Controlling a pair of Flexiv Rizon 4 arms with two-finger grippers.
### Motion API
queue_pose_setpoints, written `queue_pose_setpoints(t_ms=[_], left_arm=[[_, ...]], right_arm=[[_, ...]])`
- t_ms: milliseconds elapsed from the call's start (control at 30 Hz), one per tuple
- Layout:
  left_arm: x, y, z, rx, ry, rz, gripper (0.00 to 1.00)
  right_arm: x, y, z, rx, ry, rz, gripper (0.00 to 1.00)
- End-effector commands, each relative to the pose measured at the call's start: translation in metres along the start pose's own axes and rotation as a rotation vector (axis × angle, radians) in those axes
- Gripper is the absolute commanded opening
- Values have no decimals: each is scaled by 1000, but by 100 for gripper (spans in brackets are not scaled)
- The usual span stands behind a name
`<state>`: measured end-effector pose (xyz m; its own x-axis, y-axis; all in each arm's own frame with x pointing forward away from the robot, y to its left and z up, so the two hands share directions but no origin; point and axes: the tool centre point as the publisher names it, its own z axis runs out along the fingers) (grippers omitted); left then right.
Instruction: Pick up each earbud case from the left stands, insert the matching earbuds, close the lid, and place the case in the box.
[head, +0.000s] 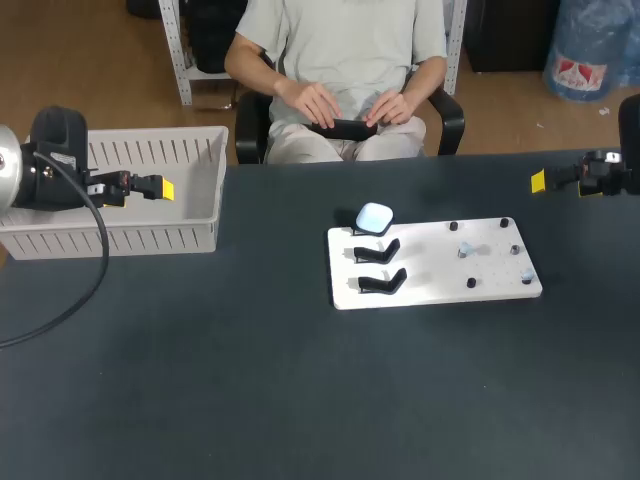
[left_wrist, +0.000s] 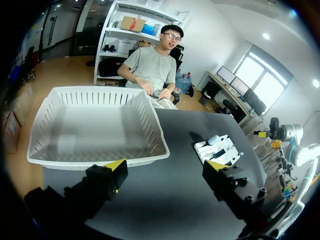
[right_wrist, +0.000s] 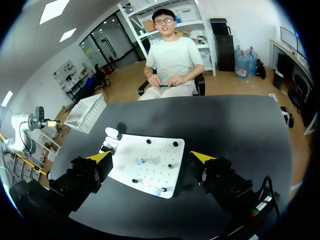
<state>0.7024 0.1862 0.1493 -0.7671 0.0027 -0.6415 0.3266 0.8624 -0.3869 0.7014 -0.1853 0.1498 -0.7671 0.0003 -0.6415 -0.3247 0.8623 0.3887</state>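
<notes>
Resting on the farthest stand (head: 360, 232) of the white board (head: 440, 265), the earbud case (head: 374, 217) is best taken squarely from above by the left gripper (head: 165, 188), seen by the box (head: 120, 238) in the head view; its jaws are shown parted and empty in the left wrist view; the right gripper (right_wrist: 150, 156) is shown likewise spread in the right wrist view.

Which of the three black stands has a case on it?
The rearmost stand, farthest from the robot: a pale case sits on it. The middle stand and the nearest stand are bare.
</notes>
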Motion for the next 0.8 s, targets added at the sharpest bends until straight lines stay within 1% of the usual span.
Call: queue_pose_setpoints(t_ms=[33,600,667,800], left_arm=[[0,-1,0,-3,1,-1,100],[0,-1,0,-3,1,-1,100],[2,-6,3,27,31,47,100],[0,-11,14,63,61,100,100]], right_arm=[[0,-1,0,-2,0,-1,100],[0,-1,0,-2,0,-1,100],[0,-1,0,-2,0,-1,100],[0,-1,0,-2,0,-1,100]])
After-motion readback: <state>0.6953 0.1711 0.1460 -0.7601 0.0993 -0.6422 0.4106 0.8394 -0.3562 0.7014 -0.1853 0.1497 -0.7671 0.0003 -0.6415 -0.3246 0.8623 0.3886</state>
